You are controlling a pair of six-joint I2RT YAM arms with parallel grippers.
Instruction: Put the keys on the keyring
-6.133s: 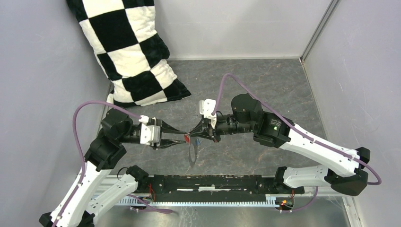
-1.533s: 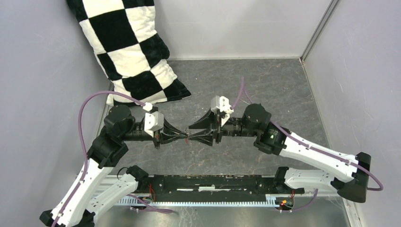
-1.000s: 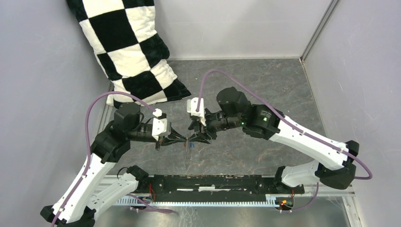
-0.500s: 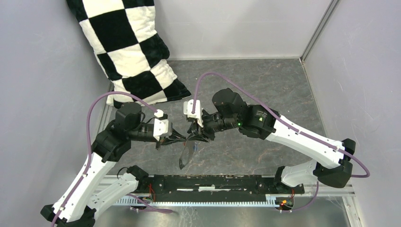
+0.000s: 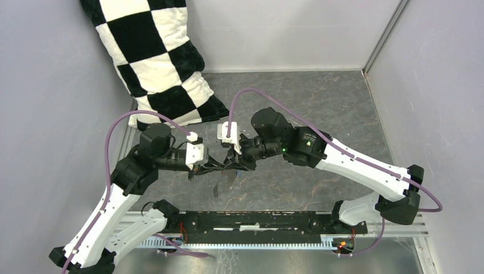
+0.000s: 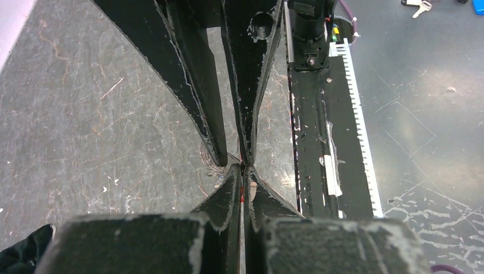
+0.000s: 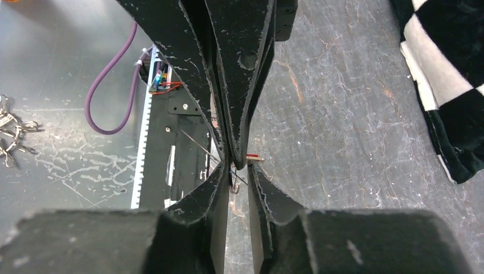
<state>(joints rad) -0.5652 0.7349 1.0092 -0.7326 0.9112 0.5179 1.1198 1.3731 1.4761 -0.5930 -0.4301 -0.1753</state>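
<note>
My left gripper [image 5: 221, 166] is shut on the red key; a red sliver [image 6: 242, 191] shows between its pressed fingers, and a red tip [image 7: 254, 156] pokes out in the right wrist view. My right gripper [image 5: 234, 166] meets it tip to tip. Its jaws stand narrowly apart, straddling the left fingertips [image 7: 239, 158]. The keyring [image 5: 220, 186], a thin grey loop, hangs below where the grippers meet. Its strands curve beside the fingers [image 6: 209, 159] and cross the right jaws' gap [image 7: 230, 173]. Whether the ring passes through the key is hidden.
A black-and-white checkered pillow [image 5: 154, 63] leans in the back left corner. A black rail [image 5: 257, 220] runs along the near edge. Below the table lie a loose key [image 6: 421, 7] and a bunch of metal keys [image 7: 8, 128]. Grey walls close in on three sides.
The right arm has shifted left toward the left gripper and its jaws have narrowed around the left fingertips. The keyring has swung out below the meeting point. The left gripper stays shut.
</note>
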